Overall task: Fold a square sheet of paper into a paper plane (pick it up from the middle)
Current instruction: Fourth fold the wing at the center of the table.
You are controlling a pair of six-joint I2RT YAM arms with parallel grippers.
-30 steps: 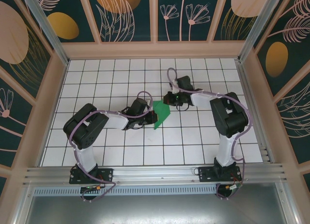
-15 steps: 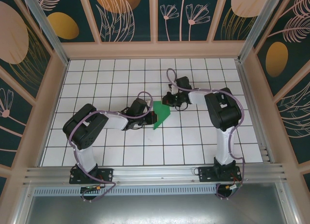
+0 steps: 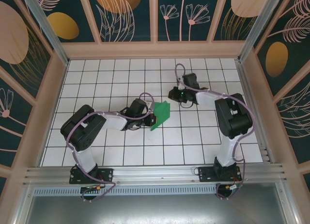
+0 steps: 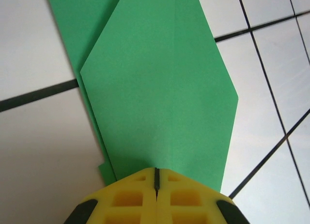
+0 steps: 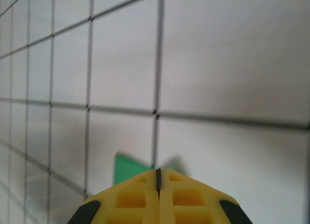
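Top external: my left claw (image 3: pixel 153 119) sits near the middle of the table (image 3: pixel 97 79), with the folded green paper (image 3: pixel 162 113) reaching out from its tip. From up here I cannot tell whether the paper lies flat or is lifted, and the tip is too small to read. My right claw (image 3: pixel 174 94) is just past the paper's far corner and apart from it, its jaws also too small to judge. Left wrist: my yellow fingers (image 4: pixel 131 197) are pressed together on a thin seam, clamped on the paper's near edge. The paper spreads away in layers with a crease up its middle, and the top of the frame cuts off its far end. Right wrist: my fingers (image 5: pixel 131 197) meet with nothing seen between them. The view is blurred, and a small green corner peeks from behind them, mostly hidden.
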